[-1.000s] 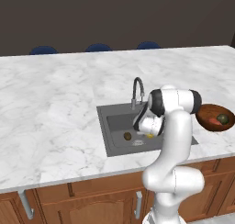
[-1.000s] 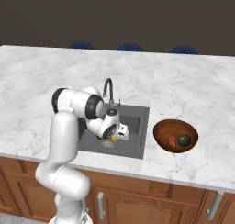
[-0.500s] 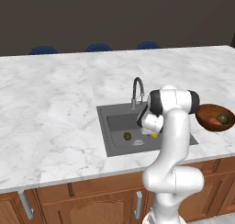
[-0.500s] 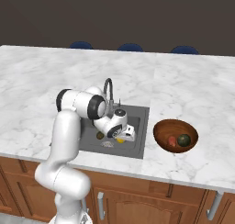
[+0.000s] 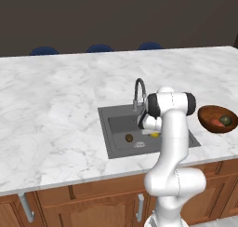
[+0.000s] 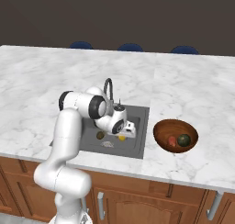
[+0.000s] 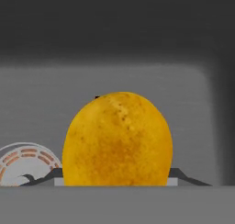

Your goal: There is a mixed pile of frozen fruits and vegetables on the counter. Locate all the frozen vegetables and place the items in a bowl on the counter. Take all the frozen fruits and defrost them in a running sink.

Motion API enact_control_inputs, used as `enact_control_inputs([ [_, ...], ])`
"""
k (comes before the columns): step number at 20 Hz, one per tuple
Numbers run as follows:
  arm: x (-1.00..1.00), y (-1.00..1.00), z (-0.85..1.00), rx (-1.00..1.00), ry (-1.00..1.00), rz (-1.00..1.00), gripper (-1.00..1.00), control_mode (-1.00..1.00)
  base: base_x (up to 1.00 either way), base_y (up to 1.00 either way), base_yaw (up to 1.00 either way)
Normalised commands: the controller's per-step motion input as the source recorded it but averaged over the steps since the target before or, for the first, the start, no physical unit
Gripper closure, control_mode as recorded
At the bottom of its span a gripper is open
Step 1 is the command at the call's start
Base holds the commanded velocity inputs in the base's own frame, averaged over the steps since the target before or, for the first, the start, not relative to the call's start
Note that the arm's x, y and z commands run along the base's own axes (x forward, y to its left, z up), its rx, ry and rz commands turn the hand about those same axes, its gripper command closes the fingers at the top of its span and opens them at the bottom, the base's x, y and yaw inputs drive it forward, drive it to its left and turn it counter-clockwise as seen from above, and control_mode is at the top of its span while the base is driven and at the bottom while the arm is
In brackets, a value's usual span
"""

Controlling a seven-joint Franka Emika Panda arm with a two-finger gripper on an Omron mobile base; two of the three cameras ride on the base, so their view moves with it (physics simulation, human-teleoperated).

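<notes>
The sink sat recessed in the counter, with the faucet at its 12 o'clock rim. Three blue chair backs showed past the far counter edge.

The bowl stood on the counter at 3 o'clock of the sink, well apart from the basin. It held the red-orange piece and the green ball, side by side and about touching.

On the basin floor the olive-brown ball lay at 10 o'clock of the drain, near it. The arm's forearm crossed over the right half of the basin and hid that part from the left base camera.

The gripper was down inside the sink, near the drain. The yellow ball sat between its fingertips, filling the middle of the hand camera's field, with the drain grate at 8 o'clock of it. The fingers were spread just to the ball's width, one at each flank. Whether they pinched it or merely flanked it could not be told. The ball was low over the floor; contact with the floor could not be told.
</notes>
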Motion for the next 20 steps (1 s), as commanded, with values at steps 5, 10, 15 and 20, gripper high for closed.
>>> enact_control_inputs([
  [5,0.37,0.0,-0.17,-0.02,0.0,0.0,1.0,-1.0,0.0,0.0,0.0],
  [10,0.18,0.0,-0.21,0.0,0.0,0.0,1.0,-1.0,0.0,0.0,0.0],
  [15,0.04,0.0,-0.24,0.0,0.02,0.0,1.0,-1.0,0.0,0.0,0.0],
  [20,0.0,0.0,-0.19,0.01,0.0,0.0,-1.0,-1.0,0.0,0.0,0.0],
])
